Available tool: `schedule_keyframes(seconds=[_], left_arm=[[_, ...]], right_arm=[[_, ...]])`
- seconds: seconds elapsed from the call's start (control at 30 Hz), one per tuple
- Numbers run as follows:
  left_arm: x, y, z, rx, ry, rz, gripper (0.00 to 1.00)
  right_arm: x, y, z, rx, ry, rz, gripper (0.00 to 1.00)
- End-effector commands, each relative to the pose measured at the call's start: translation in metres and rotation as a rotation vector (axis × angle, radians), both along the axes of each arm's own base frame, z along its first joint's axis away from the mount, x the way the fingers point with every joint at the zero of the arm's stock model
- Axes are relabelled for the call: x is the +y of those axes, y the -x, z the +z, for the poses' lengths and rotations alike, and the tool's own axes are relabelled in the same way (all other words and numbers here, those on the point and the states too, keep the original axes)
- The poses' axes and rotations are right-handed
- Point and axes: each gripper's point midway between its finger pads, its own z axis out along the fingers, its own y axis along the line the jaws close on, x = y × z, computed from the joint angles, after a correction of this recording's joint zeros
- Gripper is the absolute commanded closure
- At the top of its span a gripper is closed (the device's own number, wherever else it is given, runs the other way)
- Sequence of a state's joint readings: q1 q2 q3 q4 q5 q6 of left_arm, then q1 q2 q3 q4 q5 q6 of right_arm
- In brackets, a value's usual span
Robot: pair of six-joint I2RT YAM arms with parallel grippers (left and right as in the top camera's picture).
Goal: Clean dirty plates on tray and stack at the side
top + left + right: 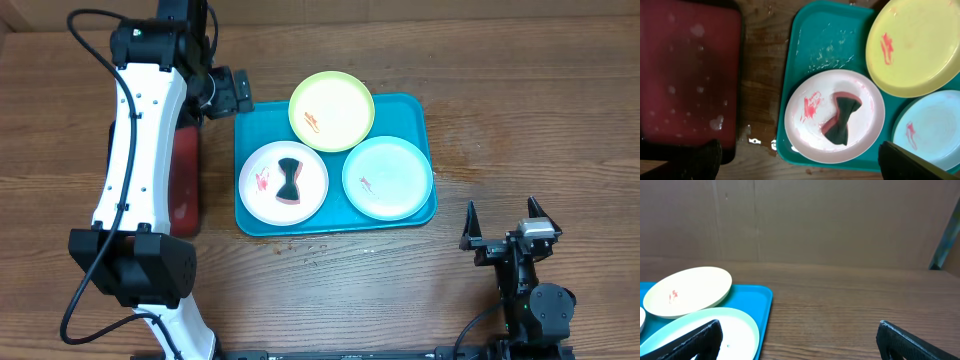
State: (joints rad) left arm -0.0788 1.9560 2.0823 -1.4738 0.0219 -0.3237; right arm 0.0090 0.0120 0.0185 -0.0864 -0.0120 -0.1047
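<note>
The teal tray (pixel 262 122) holds three plates: yellow-green (pixel 332 110) at the back, white (pixel 266 185) front left, pale mint (pixel 387 177) front right. All three carry small red smears. A black and red sponge (pixel 289 181) lies loose on the white plate (pixel 805 125). My left gripper (pixel 228 92) hovers at the tray's back left corner. In its wrist view the left gripper (pixel 799 145) is open and empty above the sponge (pixel 841 120). My right gripper (pixel 510 225) hovers open and empty over the bare wood, right of the tray (pixel 757 297).
A dark red tray with a black rim (pixel 185 180) lies left of the teal tray, partly under the left arm. In the left wrist view the red tray (pixel 687 75) shows wet spots. Brown wooden tabletop (pixel 520 120) stretches right of the tray.
</note>
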Motion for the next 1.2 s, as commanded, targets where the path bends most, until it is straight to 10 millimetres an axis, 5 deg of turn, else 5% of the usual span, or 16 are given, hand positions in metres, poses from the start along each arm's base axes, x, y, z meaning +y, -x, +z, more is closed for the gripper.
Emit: schedule_keyframes(seconds=[0.0,0.1,0.2,0.37,0.5,0.7,0.83,0.97,1.07,1.17], left_arm=[[-0.006,0.007,-0.020,0.057,0.015,-0.041,0.00],[-0.011,0.012,-0.037,0.095,0.024,-0.053,0.00],[-0.012,0.018,-0.050,0.128,0.022,-0.056,0.00],[-0.012,0.021,-0.057,0.144,0.021,-0.057,0.00],[-0.013,0.020,-0.057,0.141,0.021,-0.057,0.00],[-0.015,0.019,-0.057,0.135,0.032,-0.060,0.00],[-0.016,0.016,-0.057,0.123,0.033,-0.060,0.00],[-0.016,0.016,-0.057,0.123,0.033,-0.060,0.00],[-0.016,0.016,-0.057,0.122,0.033,-0.061,0.00],[-0.016,0.016,-0.057,0.123,0.033,-0.060,0.00]], right_arm=[[0.018,0.002,0.005,-0.028,-0.061,0.102,0.00],[0.056,0.012,0.008,0.000,-0.215,0.329,0.00],[0.083,0.031,0.054,-0.149,-0.280,0.539,0.00],[0.074,0.070,0.160,-0.561,-0.135,0.520,0.00],[0.072,0.064,0.202,-0.378,-0.027,0.461,0.00],[0.089,0.035,0.215,0.229,-0.113,0.562,0.00],[0.119,0.028,0.228,0.463,-0.304,0.769,0.00],[0.137,-0.002,0.237,0.551,-0.462,0.908,0.00],[0.143,-0.038,0.206,0.677,-0.515,0.794,0.00],[0.154,-0.068,0.147,0.843,-0.455,0.536,0.00]])
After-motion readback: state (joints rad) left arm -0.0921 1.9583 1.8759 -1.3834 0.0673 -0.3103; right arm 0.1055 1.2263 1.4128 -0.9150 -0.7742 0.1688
